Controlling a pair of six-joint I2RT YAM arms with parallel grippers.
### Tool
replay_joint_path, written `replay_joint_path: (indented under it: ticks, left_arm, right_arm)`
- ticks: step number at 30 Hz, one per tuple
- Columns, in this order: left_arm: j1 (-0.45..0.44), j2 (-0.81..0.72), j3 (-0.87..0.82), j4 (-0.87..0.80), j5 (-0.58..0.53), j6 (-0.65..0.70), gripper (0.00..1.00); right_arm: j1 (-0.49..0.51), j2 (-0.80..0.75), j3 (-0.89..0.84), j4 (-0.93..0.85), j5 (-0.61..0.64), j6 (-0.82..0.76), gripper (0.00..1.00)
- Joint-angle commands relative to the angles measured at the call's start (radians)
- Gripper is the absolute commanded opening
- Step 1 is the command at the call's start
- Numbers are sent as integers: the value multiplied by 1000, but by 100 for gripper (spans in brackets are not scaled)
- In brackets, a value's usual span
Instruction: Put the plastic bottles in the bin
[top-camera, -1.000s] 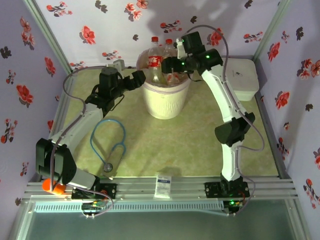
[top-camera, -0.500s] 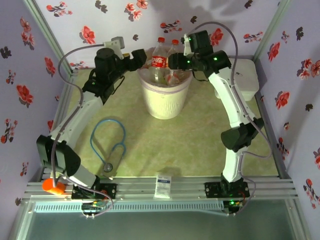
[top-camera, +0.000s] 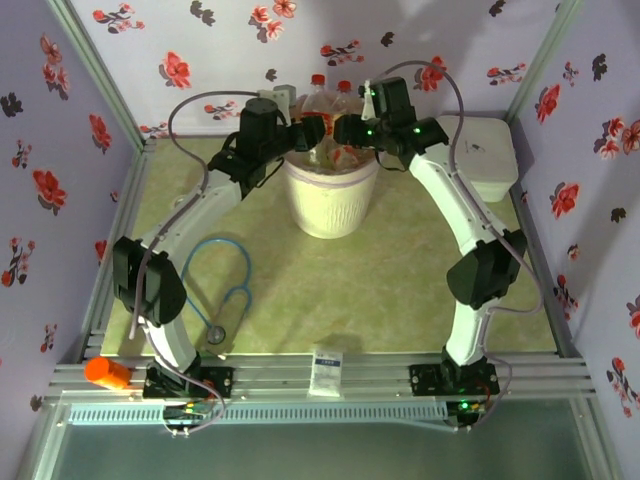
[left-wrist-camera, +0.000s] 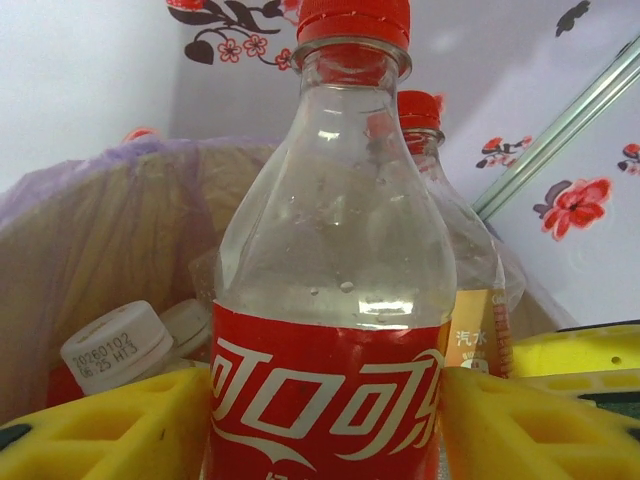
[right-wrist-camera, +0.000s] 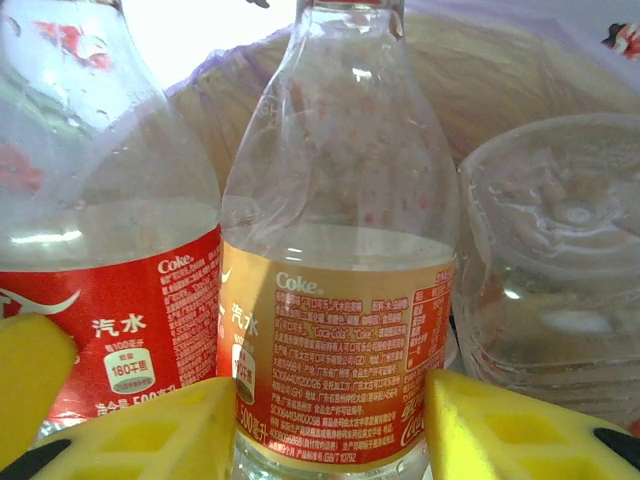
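- Currently the bin stands at 12 o'clock on the table, and both arms reach over its rim.
- Left gripper, at the rim's 10 o'clock: its yellow fingers press both sides of the upright red-label bottle, pinching it above the bin.
- Right gripper, at 2 o'clock: its fingers clamp the gold-label bottle, which stands just beside the red-label one.
- A white-capped bottle lies lower, inside the bin's liner.
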Motion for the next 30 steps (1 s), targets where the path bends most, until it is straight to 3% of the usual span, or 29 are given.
replay_joint_path:
  ticks: [1, 9, 19, 25, 30]
  left_arm:
    - [-13, 14, 26, -89, -71, 65, 57]
    - [-16, -33, 15, -86, -93, 71, 57]
    - [-17, -142, 51, -67, -105, 128, 75]
    - [4, -299, -44, -100, -231, 248, 81]
    - [70, -487, -270, -126, -355, 281, 88]
  right_arm:
    - [2, 19, -79, 10, -39, 45, 50]
    - [3, -55, -45, 5, -79, 72, 53]
    - [-18, -139, 61, -84, -20, 27, 69]
    - [-117, -286, -94, -54, 2, 27, 76]
    - [-242, -477, -401, 30, 81, 2, 88]
